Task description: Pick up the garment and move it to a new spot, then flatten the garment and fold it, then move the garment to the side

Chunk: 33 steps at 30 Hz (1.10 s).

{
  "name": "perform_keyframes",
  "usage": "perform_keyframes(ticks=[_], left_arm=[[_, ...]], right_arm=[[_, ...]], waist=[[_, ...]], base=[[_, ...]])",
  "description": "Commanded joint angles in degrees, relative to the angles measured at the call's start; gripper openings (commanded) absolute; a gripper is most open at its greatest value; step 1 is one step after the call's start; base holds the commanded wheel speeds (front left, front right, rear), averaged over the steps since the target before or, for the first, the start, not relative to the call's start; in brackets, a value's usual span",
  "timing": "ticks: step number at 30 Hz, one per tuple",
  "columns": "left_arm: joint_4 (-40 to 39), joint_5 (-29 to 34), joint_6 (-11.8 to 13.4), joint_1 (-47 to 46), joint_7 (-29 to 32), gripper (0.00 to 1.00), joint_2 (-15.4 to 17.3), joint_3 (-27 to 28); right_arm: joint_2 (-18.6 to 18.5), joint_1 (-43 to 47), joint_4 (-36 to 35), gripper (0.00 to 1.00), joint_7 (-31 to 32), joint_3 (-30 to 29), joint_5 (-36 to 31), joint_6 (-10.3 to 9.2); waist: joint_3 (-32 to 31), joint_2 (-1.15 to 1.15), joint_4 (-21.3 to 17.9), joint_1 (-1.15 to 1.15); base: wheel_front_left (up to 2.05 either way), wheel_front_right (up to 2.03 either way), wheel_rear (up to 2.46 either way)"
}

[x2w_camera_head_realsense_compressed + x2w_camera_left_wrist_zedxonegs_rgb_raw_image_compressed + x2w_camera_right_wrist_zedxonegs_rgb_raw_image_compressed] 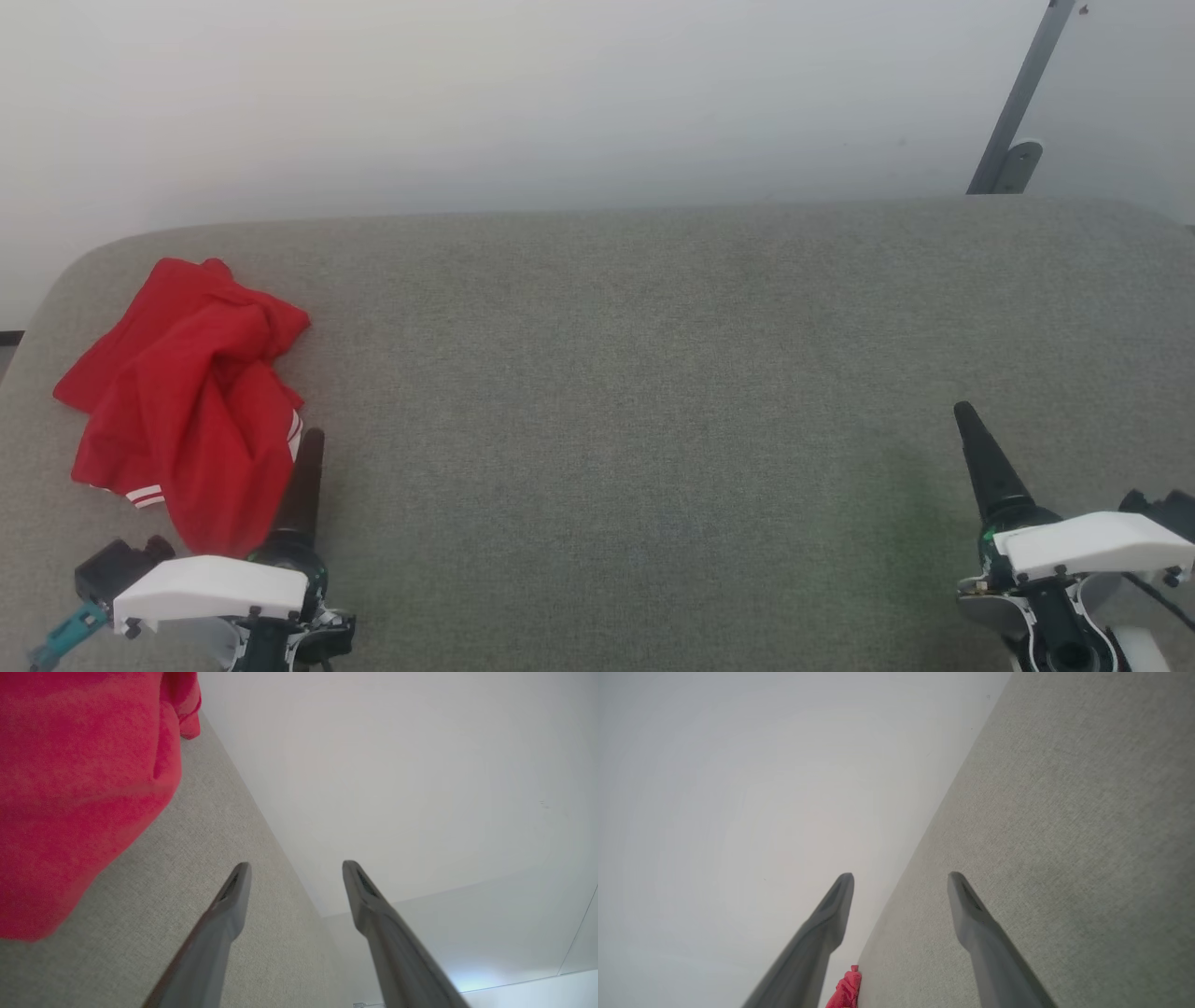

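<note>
The garment, bright red cloth with white stripe trim at its near edge, lies crumpled at the far left of the grey fabric table. My left gripper sits just right of the garment's near corner, fingers pointing away from me. In the left wrist view the left gripper stands open with nothing between its fingers, and the garment bulks to their left. My right gripper hovers over the table's near right, far from the cloth; its own view shows the right gripper open and empty, with a scrap of the garment low down.
A pale wall rises behind the table's rounded far edge. A dark slanted metal bar with a bracket stands at the back right. The broad middle of the table lies between my two arms.
</note>
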Motion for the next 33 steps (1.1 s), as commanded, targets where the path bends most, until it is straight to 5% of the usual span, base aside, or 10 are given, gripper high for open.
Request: perform_keyframes(ticks=[1,22,33], left_arm=[[-1.2,2.2,0.1,-1.8,-0.5,1.00,0.5,0.2],[-3.2,27.8,3.8,-0.4,-5.1,1.00,1.7,-2.6],[-3.1,35.4,6.0,-0.3,-7.0,1.00,3.1,-4.9]], right_arm=[[-0.6,-1.9,-0.7,1.00,-0.6,0.2,-2.0,0.02],[-1.1,-3.1,-2.8,1.00,-5.2,-1.2,-30.8,0.03],[-1.5,-3.9,-2.1,1.00,-7.1,-0.6,-40.6,0.03]], waist=[[0.0,0.00,0.0,0.00],[0.3,0.00,0.2,0.00],[0.4,0.00,0.2,0.00]], base=[[0.00,0.00,0.00],[0.00,0.00,0.00],[0.00,0.00,0.00]])
